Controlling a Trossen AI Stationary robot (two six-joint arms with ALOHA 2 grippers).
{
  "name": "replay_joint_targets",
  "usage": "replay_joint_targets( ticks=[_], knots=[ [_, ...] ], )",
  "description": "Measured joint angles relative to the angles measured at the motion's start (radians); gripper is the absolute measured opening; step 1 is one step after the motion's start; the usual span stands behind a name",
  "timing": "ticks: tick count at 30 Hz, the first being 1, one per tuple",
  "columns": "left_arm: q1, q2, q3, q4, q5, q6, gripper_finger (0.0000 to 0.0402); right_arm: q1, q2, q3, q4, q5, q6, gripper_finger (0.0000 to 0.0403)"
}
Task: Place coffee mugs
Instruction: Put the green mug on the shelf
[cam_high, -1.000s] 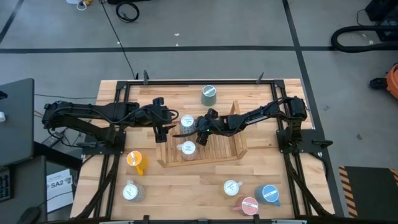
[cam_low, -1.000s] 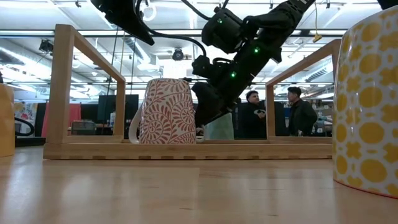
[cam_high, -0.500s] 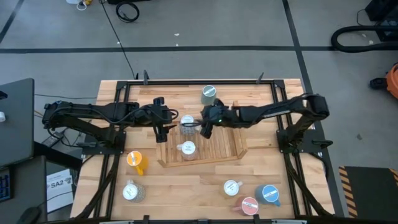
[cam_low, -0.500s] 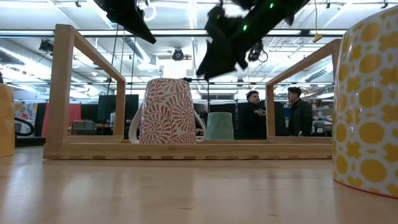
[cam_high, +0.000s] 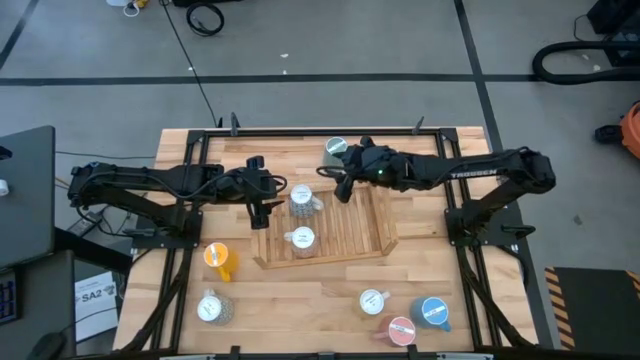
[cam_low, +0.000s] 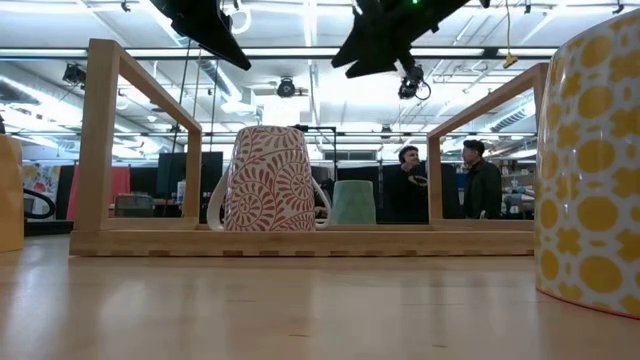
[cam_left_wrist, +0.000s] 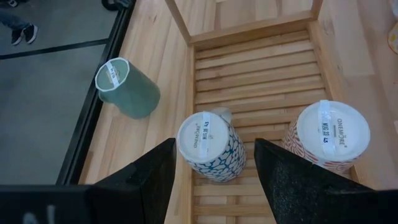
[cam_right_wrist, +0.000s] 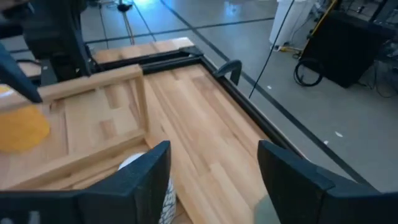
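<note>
Two coffee mugs stand upside down in the wooden rack (cam_high: 350, 235) at the table's middle: a blue-patterned mug (cam_left_wrist: 209, 148) at its far left corner and a red-patterned mug (cam_left_wrist: 329, 134) nearer the front. The left gripper (cam_high: 262, 208) hovers beside the blue one, fingers apart and empty. A green mug (cam_high: 335, 150) sits near the table's far edge, just beside the raised right gripper (cam_high: 343, 188), fingers apart, seemingly empty. Base stickers carry partly readable print.

Grey taped floor (cam_high: 330, 50), ceiling strip lights (cam_low: 300, 95)
</note>
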Motion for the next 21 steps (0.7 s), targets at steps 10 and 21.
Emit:
replay_joint_targets(
  ticks=[10, 21],
  knots=[
    [0.000, 0.000, 0.000, 0.000, 0.000, -0.001, 0.0229, -0.026, -0.005, 0.000, -0.022, -0.002, 0.011, 0.0388],
    [0.000, 0.000, 0.000, 0.000, 0.000, 0.000, 0.0295, -0.026, -0.004, 0.000, -0.014, -0.019, 0.005, 0.0360]
  ],
)
